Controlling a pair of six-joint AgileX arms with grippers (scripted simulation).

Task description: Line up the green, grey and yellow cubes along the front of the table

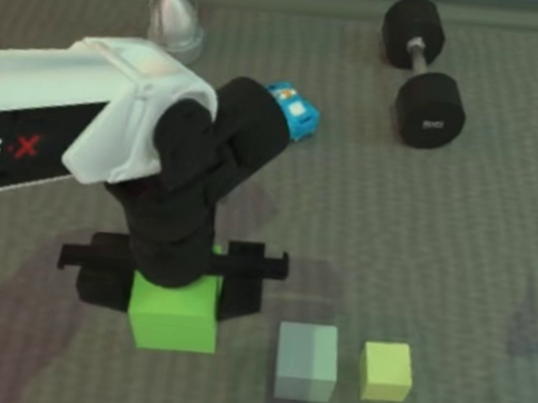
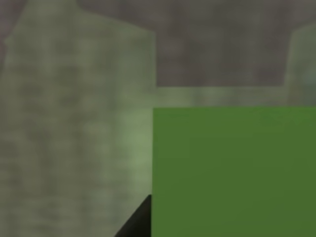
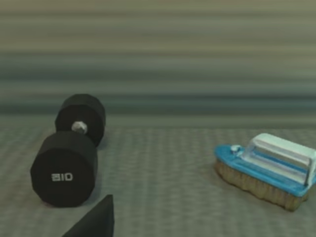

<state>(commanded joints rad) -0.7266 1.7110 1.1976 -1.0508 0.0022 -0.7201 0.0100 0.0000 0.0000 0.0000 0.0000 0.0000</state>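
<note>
My left gripper (image 1: 175, 288) is shut on the large lime-green cube (image 1: 174, 313) at the table's (image 1: 451, 274) front left, with a black finger against each side of it. In the left wrist view the green cube (image 2: 232, 173) fills much of the picture, and one finger (image 2: 138, 224) touches its edge. The pale grey cube (image 1: 307, 360) and the small yellow cube (image 1: 386, 370) sit side by side to its right, near the front edge. My right gripper (image 3: 143, 229) is out of the top view; it hangs open, one dark finger (image 3: 98, 219) showing, with nothing in it.
A black dumbbell (image 1: 421, 83) lies at the back right, also seen from the right wrist (image 3: 74, 158). An hourglass (image 1: 173, 9) stands at the back left, with a blue toy car (image 1: 296, 110) beside my left arm. A blue scrubbing brush (image 3: 269, 170) lies at the far right.
</note>
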